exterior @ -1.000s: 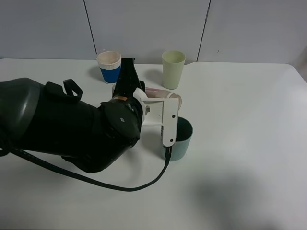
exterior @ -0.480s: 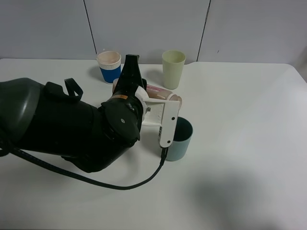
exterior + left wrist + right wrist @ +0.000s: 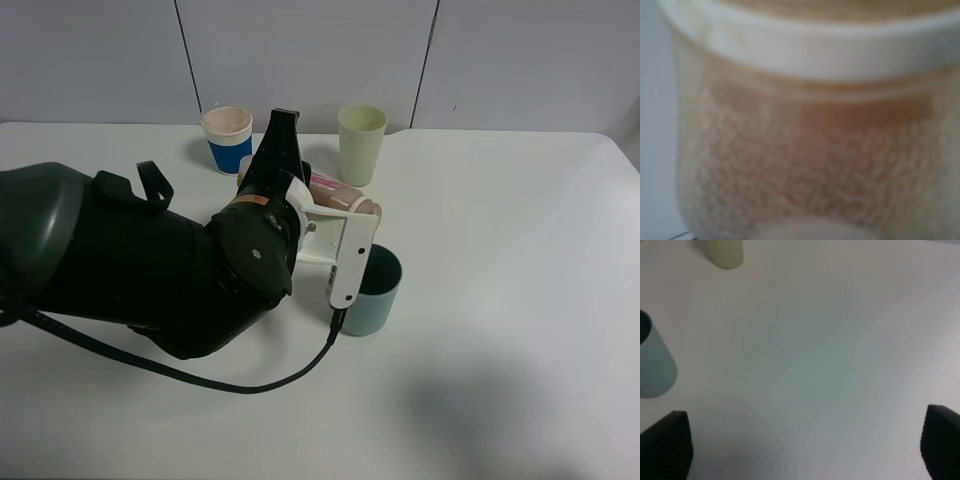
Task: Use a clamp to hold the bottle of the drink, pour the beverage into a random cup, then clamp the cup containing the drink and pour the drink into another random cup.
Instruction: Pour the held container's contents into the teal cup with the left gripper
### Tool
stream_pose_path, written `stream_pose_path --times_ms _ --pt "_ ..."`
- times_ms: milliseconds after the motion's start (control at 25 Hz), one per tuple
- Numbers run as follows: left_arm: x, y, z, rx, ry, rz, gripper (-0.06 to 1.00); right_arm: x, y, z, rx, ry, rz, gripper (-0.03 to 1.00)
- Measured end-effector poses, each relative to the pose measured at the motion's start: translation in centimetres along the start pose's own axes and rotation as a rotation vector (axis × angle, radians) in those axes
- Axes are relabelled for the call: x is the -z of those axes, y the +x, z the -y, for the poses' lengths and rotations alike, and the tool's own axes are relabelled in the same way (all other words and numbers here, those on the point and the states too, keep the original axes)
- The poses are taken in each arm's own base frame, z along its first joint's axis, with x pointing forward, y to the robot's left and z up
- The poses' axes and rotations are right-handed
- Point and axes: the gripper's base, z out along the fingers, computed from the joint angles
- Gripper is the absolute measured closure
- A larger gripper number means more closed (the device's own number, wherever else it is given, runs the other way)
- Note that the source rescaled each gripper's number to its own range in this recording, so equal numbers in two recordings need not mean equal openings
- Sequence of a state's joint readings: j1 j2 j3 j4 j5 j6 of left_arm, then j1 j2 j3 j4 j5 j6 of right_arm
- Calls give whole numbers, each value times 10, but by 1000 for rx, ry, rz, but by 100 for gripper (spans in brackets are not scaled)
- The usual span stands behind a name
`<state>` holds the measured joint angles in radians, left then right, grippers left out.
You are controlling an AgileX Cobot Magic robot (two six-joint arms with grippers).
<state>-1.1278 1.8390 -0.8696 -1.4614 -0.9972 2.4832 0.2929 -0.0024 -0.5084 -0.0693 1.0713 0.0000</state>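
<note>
Three cups stand on the bench (image 3: pixel 520 250), and the way your left tool (image 3: pixel 282 165) carries the bottle (image 3: pixel 335 190) shows which one you have chosen. The tool is closed around the bottle's body and has tipped it nearly onto its side. The mouth end is slightly the lower and hangs just above the rim of the teal cup (image 3: pixel 375 295), so whatever runs out should fall inside. This looks like the first pour of the task. No stream shows from the high camera, and the arm hides part of the cup, so you cannot tell how much has gone in. In the left wrist view the bottle (image 3: pixel 805 150) fills the picture, blurred, with a pale band across it and pinkish contents below. That closeness fits a grip taken well back on the body, leaving the mouth free. The pale green cup (image 3: pixel 361 143) and the blue-and-white paper cup (image 3: pixel 228 138) stand upright at the back of the bench, apart from the pour. Either could take the second pour. Your right tool (image 3: pixel 802 445) holds nothing; its fingers are spread wide above bare bench, with the teal cup (image 3: pixel 652 360) off to one side of it. That suits waiting out of the way until the cup needs clamping.
</note>
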Motion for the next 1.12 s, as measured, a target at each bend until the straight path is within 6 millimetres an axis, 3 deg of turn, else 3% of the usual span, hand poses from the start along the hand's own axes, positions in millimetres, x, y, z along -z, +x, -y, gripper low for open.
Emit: stream_pose_path --times_ms 1120 --pt "0 1 -3 -107 -34 -12 93 0 0 0 0 0 0 23"
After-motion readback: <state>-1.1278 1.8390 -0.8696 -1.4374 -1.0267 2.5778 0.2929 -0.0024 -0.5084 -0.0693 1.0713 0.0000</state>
